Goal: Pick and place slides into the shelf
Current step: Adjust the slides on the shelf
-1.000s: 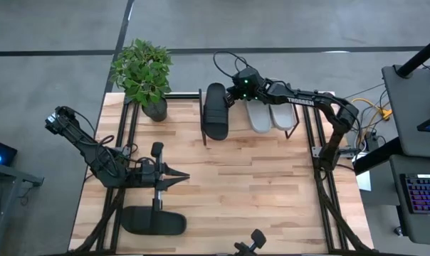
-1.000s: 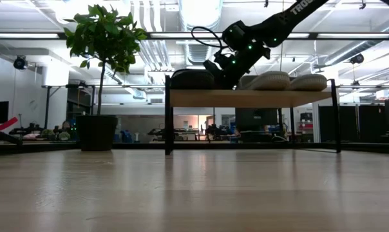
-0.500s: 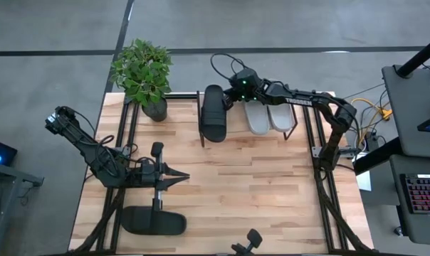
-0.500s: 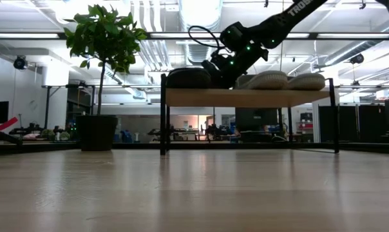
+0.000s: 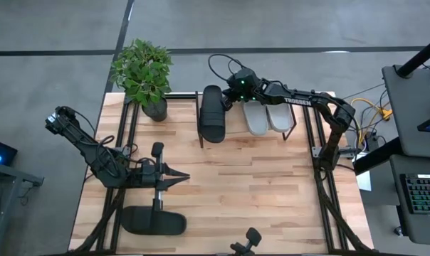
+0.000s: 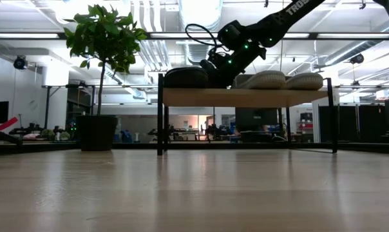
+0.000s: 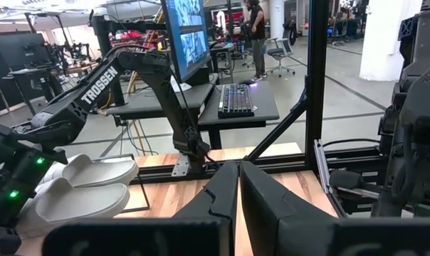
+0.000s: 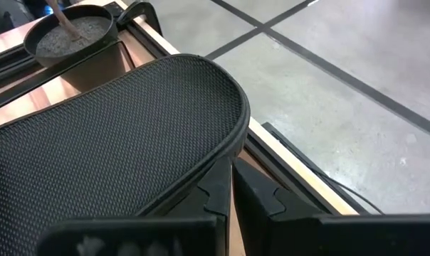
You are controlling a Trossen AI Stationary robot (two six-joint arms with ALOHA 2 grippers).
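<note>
From overhead, the right pincer (image 5: pixel 228 96) is up at the far edge of the counter (image 5: pixel 236 185), against the black slide (image 5: pixel 213 114) that lies at the left end of the shelf (image 5: pixel 295 122). The two grey-white slides (image 5: pixel 266 117) sit side by side at the shelf's right end, with room between them and the black one. The other black slide (image 5: pixel 153 222) lies on the counter near the front left, just beside the left pincer (image 5: pixel 183 176), which waits high over the wood.

From counter height, the right pincer (image 6: pixel 219 69) is pressed in beside the black slide (image 6: pixel 187 78) on the plank top of the shelf (image 6: pixel 246 97), and that slide looks level and resting.

Through the left wrist camera, the left pincer (image 7: pixel 238 186) has its two dark fingers (image 7: pixel 218 192) closed together on nothing; the grey-white slides (image 7: pixel 80 188) show beyond it.

Through the right wrist camera, the right pincer (image 8: pixel 231 186) is drawn narrow, its tips shut on nothing beside the rim of the black slide (image 8: pixel 108 142).

To my eye the slide is as good as placed. The thing to do well now is back away cleanly: lift straight away without dragging the rim, leaving the gap beside it free for its mate
</note>
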